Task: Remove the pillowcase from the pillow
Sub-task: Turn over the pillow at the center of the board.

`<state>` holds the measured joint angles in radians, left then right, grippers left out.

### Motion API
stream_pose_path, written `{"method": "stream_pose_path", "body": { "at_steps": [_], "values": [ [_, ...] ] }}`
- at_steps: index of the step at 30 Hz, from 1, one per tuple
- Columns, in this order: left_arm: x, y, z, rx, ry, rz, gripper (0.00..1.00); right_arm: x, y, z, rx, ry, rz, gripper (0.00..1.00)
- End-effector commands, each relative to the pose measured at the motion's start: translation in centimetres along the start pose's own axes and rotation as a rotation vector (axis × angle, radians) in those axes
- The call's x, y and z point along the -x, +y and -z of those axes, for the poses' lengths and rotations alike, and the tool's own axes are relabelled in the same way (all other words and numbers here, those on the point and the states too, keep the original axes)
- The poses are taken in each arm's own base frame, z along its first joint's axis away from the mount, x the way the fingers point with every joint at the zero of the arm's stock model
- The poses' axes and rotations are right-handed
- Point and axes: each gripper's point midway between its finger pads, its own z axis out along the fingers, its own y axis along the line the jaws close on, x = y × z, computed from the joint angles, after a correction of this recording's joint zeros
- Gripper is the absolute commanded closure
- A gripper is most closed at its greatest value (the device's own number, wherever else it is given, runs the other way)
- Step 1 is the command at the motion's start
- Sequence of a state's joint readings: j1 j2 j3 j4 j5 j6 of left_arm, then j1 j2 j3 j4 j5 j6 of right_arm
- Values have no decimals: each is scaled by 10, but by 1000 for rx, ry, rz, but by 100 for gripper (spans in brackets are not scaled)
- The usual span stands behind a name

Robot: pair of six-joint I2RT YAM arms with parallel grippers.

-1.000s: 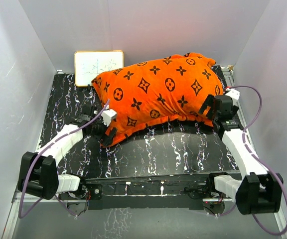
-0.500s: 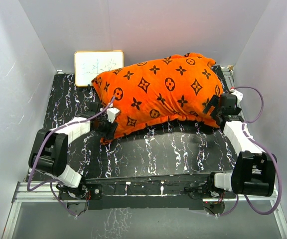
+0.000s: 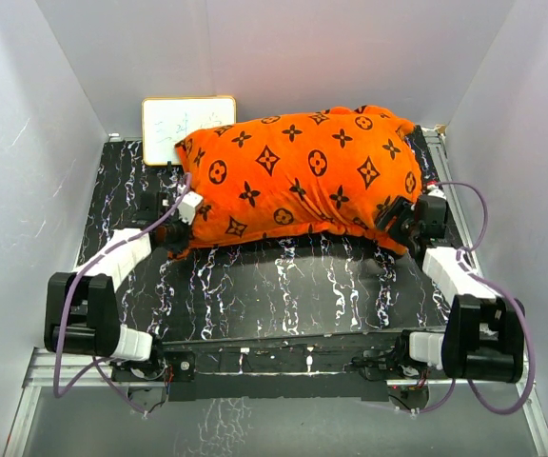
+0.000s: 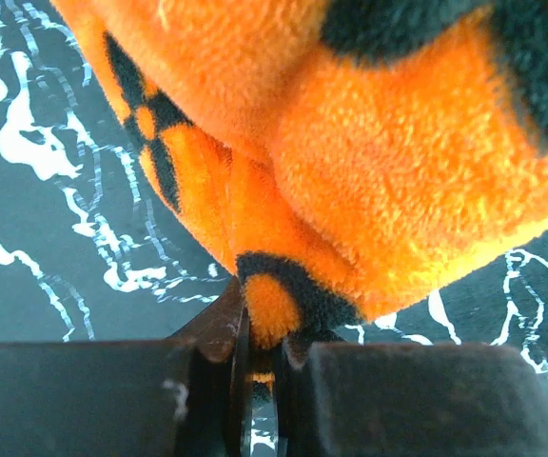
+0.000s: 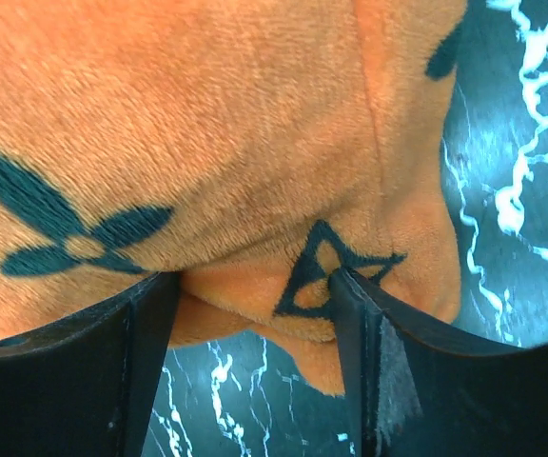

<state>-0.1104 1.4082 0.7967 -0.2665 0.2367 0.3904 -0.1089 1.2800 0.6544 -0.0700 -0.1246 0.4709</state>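
The orange pillowcase [image 3: 293,181] with dark motifs lies across the back of the black marbled table [image 3: 283,286]. It fully covers the pillow, which is hidden inside. My left gripper [image 3: 181,228] is at the cover's near left corner. In the left wrist view it [image 4: 260,338] is shut on a small tuft of the pillowcase [image 4: 398,171]. My right gripper [image 3: 393,221] is at the near right edge. In the right wrist view it [image 5: 255,286] stands open, its fingers [image 5: 360,324] on either side of a fold of the pillowcase [image 5: 207,124].
A small framed whiteboard [image 3: 188,129] leans against the back wall, just left of the pillowcase. Grey walls close in on the left, right and back. Bare marbled table lies between the pillowcase and the arm bases.
My left gripper closed on the left corner of the pillowcase and pulled back leftward. The right gripper moved in on the right edge and its jaws narrowed. The cushion shifted left and back.
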Motion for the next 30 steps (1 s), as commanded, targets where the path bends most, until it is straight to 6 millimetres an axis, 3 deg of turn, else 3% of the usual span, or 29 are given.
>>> {"method": "stream_pose_path", "body": {
  "at_steps": [1, 6, 8, 9, 12, 13, 19, 21, 25, 30],
  "values": [
    [4, 41, 32, 135, -10, 3, 100, 11, 2, 22, -5, -106, -25, 39],
    [3, 68, 53, 185, -11, 44, 100, 25, -24, 39, -173, -183, -52, 62],
    [1, 76, 62, 209, -12, 51, 100, 25, -24, 41, -181, -167, -62, 63],
    [-1, 79, 67, 218, -12, 52, 100, 23, -19, 41, -159, -148, -58, 57],
    [-5, 78, 77, 221, -20, 47, 100, 9, 2, 44, -77, -81, -3, 14],
    [-5, 76, 79, 217, -24, 43, 100, 2, 7, 46, -54, -57, 11, 5],
    [-3, 73, 87, 217, -29, 45, 100, -44, 16, 65, 46, 14, 71, 2],
    [-2, 77, 88, 229, -19, 50, 100, -47, 28, 66, 94, -5, 91, 2],
    [1, 84, 93, 247, -1, 66, 100, -55, 41, 56, 133, 59, 47, 2],
    [8, 92, 101, 284, -16, 66, 100, -72, 40, 38, 134, 98, 66, 2]
  ]
}}
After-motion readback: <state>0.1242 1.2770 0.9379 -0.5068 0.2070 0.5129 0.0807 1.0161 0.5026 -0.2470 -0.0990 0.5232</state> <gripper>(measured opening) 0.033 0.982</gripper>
